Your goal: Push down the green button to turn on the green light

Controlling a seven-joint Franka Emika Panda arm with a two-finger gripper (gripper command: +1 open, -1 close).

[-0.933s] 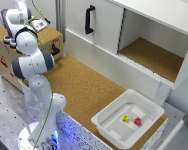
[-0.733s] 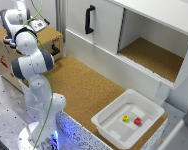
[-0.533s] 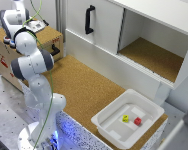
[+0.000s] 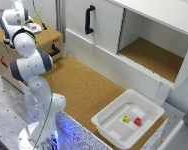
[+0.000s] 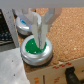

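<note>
In the wrist view, the green button (image 5: 30,49) sits in a round silver housing (image 5: 35,56) on top of a wooden box. My gripper (image 5: 37,42) is directly over it, fingers drawn together, with the tips down on the button's green face. In the exterior view, my arm reaches over the wooden box (image 4: 50,41) at the exterior view's left. The gripper itself is mostly hidden there by the wrist (image 4: 33,25). I cannot tell whether a green light is lit.
A second round silver button housing (image 5: 22,26) stands just behind the green one. The cork-covered floor (image 4: 79,82) holds a white tray (image 4: 110,116) with a yellow and a red piece. A white cabinet (image 4: 104,30) with a black handle and an open compartment stands at the back.
</note>
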